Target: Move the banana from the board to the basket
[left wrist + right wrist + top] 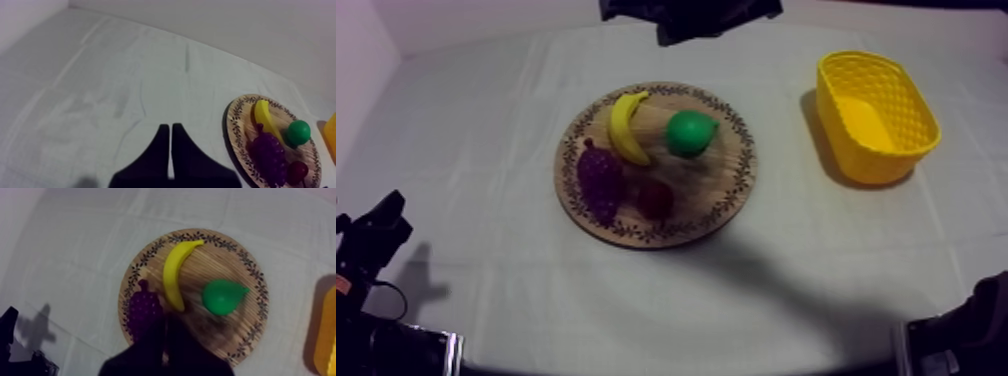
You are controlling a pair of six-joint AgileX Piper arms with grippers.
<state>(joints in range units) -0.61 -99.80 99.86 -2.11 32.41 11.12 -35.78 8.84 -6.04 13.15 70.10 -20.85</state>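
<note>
Fingers (152, 162) clenched empty on left gripper (170, 128) and right gripper (165, 330); banana (625, 127) tip at board (718, 190) rim.

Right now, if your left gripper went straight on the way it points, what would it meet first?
Probably nothing: the shut left gripper points across bare grey-white cloth, and the way looks free to the far edge. The round wooden board lies off to one side.

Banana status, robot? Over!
Both jaws shut, empty. Banana lies on wooden board, untouched. Grapes and pear close beside it. Yellow basket empty.
</note>
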